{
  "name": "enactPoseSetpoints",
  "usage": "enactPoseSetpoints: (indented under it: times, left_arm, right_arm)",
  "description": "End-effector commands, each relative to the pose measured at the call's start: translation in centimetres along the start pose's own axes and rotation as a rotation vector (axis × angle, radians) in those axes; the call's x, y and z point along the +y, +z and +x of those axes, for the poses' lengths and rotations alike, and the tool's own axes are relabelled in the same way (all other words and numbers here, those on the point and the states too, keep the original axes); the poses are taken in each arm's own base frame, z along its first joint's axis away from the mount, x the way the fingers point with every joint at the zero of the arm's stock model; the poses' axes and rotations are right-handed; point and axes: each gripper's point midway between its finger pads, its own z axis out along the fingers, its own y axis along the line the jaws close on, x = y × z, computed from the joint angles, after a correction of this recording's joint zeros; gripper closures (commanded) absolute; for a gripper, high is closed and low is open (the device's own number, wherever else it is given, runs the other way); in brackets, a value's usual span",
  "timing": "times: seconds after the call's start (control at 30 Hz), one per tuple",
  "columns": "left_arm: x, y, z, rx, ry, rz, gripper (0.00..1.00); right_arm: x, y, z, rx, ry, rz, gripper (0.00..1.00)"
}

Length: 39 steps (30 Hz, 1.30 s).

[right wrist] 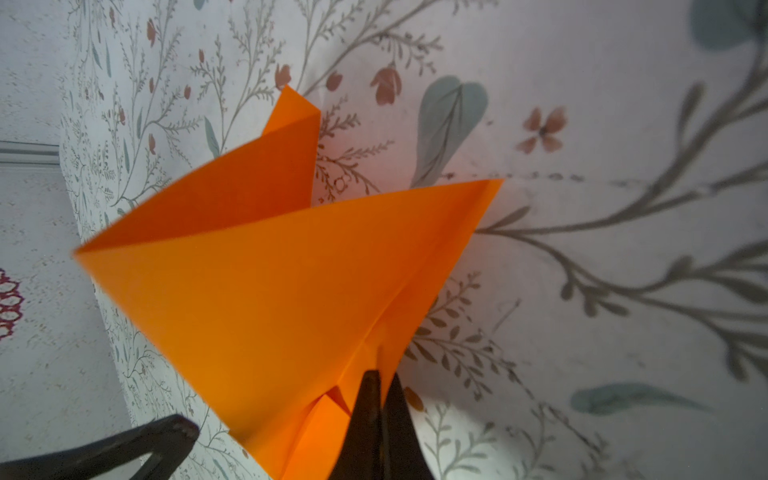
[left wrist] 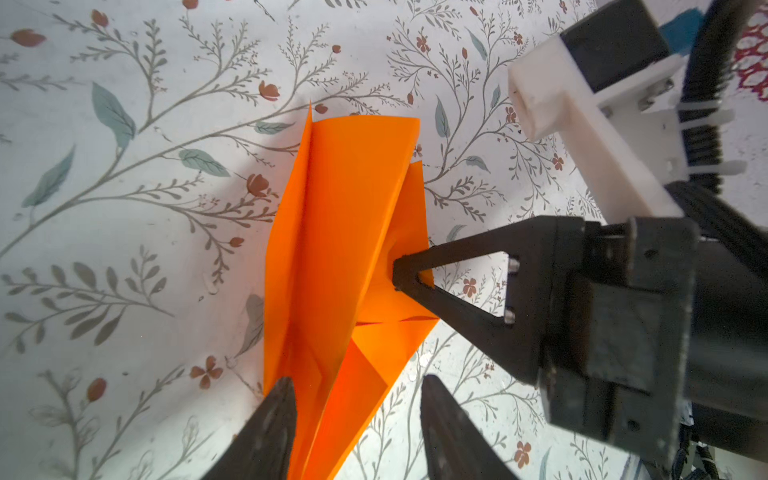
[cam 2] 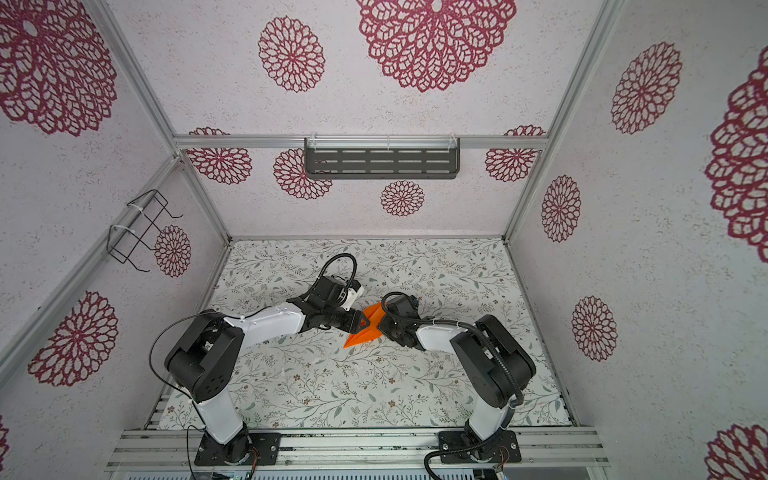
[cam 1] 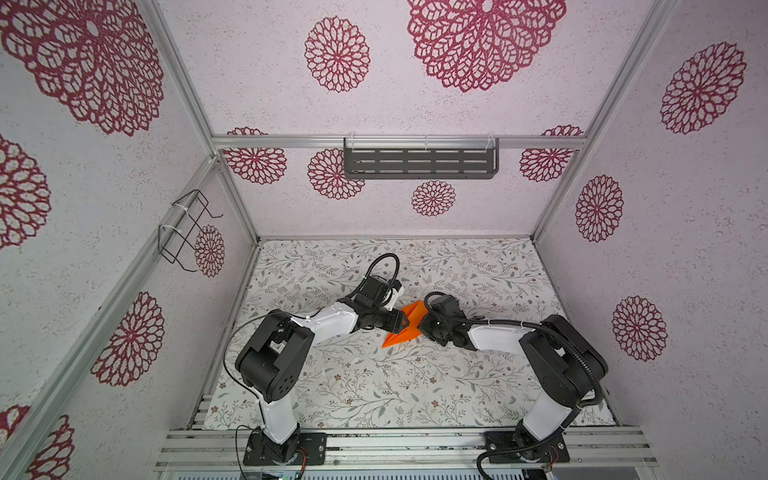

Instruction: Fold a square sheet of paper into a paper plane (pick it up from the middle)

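Paper plane (cam 1: 404, 329) sits at mid bench between the two arms in both top views, standing on its folded edge with the sharp point toward the near left. Whether that point touches the bench (cam 1: 374, 395) I cannot tell. Its flaps splay apart in a loose V and do not lie flat.

In its own wrist view, the right tool (right wrist: 380, 376) is pinched tight on the folded layers near the plane's middle, and it alone carries the plane. The left tool (left wrist: 358, 379) straddles one end of the plane with its jaws standing apart. One finger (left wrist: 282, 399) is at the paper's edge and the other is clear of it, so it grips nothing.

The folds look largely done. The step in hand seems to be gathering the flaps along the centre crease. The next move likely calls for the left tool to close squarely over the layers, in line with the crease, while the right keeps its pinch. A skewed bite could crumple or twist the thin paper.
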Motion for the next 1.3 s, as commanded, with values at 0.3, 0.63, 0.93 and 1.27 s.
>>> enactPoseSetpoints:
  times: [0.3, 0.63, 0.93, 1.27]
  left_arm:
    - [0.4, 1.5, 1.2, 0.078, 0.049, -0.008, 0.5]
    - [0.6, 2.0, 2.3, 0.105, 0.063, -0.009, 0.47]
    - [1.2, 2.5, 2.6, 0.115, 0.066, -0.036, 0.5]
    - [1.5, 2.1, 2.2, 0.095, 0.068, -0.061, 0.78]
  right_arm:
    - [0.7, -0.3, -0.5, 0.004, -0.014, -0.042, 0.99]
    - [1.2, -0.2, -0.6, 0.008, -0.018, -0.067, 0.99]
    - [1.6, 0.0, -0.5, 0.021, -0.021, -0.082, 0.97]
    - [1.9, -0.3, -0.8, 0.012, -0.042, -0.08, 0.89]
